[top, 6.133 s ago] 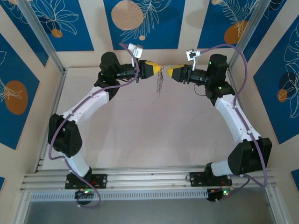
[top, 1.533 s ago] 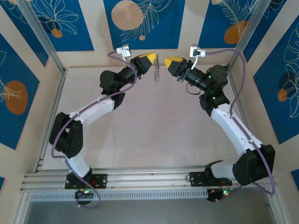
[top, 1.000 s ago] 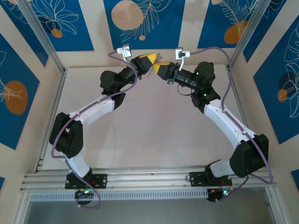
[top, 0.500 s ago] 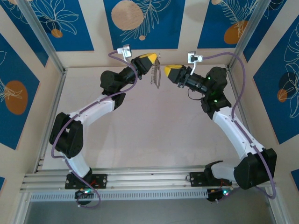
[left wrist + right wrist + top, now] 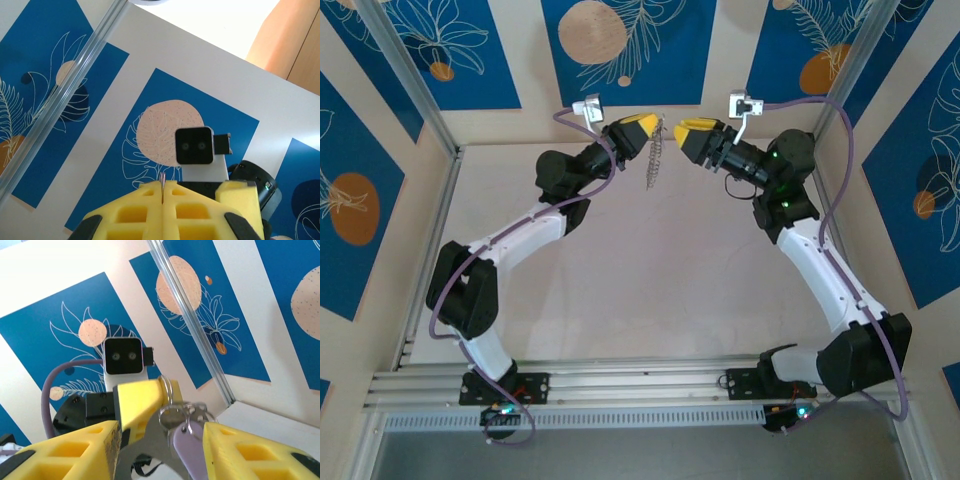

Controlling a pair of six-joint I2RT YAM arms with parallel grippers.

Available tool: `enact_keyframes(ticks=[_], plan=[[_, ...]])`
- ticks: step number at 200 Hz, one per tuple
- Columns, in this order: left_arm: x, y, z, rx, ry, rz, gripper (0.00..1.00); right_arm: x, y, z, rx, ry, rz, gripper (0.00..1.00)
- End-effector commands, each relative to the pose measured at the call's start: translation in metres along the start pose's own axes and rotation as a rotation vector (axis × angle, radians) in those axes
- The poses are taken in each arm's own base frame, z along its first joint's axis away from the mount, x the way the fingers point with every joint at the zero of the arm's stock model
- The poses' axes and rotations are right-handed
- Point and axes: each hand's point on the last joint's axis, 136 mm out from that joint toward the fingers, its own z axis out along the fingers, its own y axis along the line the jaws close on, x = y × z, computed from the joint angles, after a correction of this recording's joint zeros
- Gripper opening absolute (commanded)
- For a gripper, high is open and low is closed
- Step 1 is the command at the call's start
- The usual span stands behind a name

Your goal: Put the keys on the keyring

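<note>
Keyring (image 5: 655, 160) is seen hanging from the left fingers (image 5: 638, 126), high above the worktop (image 5: 650, 290) and near the back wall; those fingers are pressed together, and in the left wrist view a thin sliver of metal is pinched in the seam between them; the loop is therefore judged to be clamped by its top edge and left to dangle, so that its free length can be reached from the side; just beside it, the right fingers (image 5: 75, 450) are held apart and pointed tip toward tip at the left ones; between them, in the right wrist view, the key (image 5: 187, 447) with its lilac head is seen dangling from small rings, gripped by neither pad as far as can be told; it is judged to be threaded on already, though the link itself cannot be made out.
</note>
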Motion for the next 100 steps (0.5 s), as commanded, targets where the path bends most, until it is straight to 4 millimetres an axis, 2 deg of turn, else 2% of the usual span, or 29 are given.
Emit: enact_keyframes(ticks=[1,100], plan=[[-0.018,-0.036,0.008,0.087,-0.029,0.072,0.0,-0.013,0.01,0.005,-0.041,-0.018,-0.012,0.49],[-0.016,-0.035,0.01,0.088,-0.021,0.074,0.0,-0.012,0.007,0.021,-0.08,-0.002,0.01,0.47]])
